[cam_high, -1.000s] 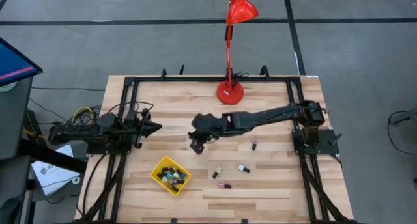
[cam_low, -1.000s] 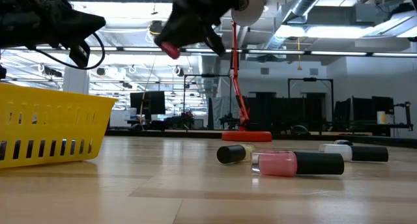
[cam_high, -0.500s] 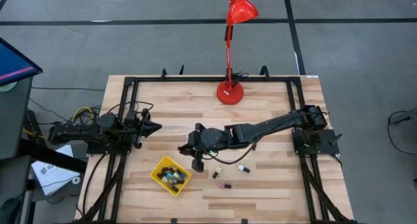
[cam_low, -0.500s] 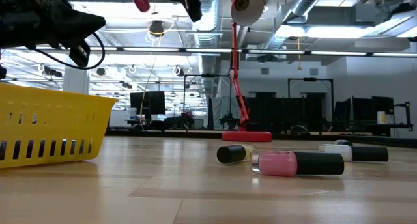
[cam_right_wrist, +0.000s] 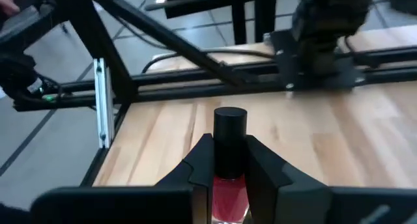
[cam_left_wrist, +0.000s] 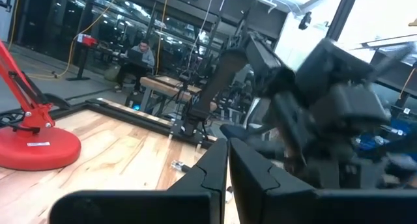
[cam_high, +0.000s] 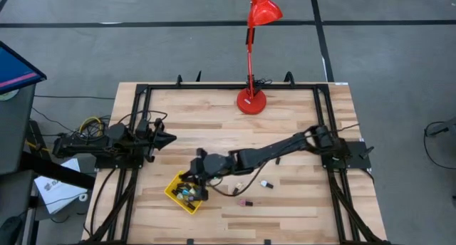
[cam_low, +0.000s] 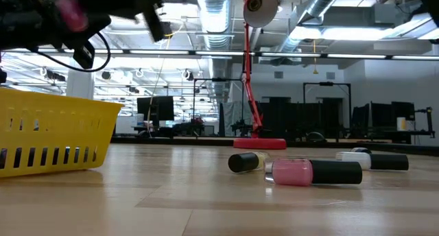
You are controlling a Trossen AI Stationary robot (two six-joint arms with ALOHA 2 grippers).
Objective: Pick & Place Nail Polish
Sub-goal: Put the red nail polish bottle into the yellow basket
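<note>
My right gripper (cam_high: pixel 195 171) reaches across the table and hangs over the far edge of the yellow tray (cam_high: pixel 173 190), shut on a pink-red nail polish bottle (cam_right_wrist: pixel 229 188) with a black cap. The low view shows that bottle (cam_low: pixel 70 13) as a pink blur above the tray's wall (cam_low: pixel 48 136). Several more bottles lie inside the tray (cam_high: pixel 189 194). Others lie on their sides on the wood: (cam_high: pixel 267 184), (cam_high: pixel 245 202), and a pink one (cam_low: pixel 312 172). My left gripper (cam_high: pixel 168 138) waits shut at the table's left side, holding nothing. My right gripper pinches the bottle's black cap between its two fingers (cam_right_wrist: pixel 203 160). The bottle stands across the fingers, and its pink-red body hangs below them. It is lifted clear, above the tray.
A red desk lamp stands with its round base (cam_high: pixel 251 101) at the table's far middle. A black frame rail (cam_high: pixel 142 124) runs around the tabletop. Bare wood lies between the tray and the loose bottles (cam_low: pixel 245 162), (cam_low: pixel 374 160).
My right gripper has swung from the table's middle toward the left and near edges, rolling, and now hangs over the yellow tray. The pink bottle has stayed in its fingers, clear of the table.
</note>
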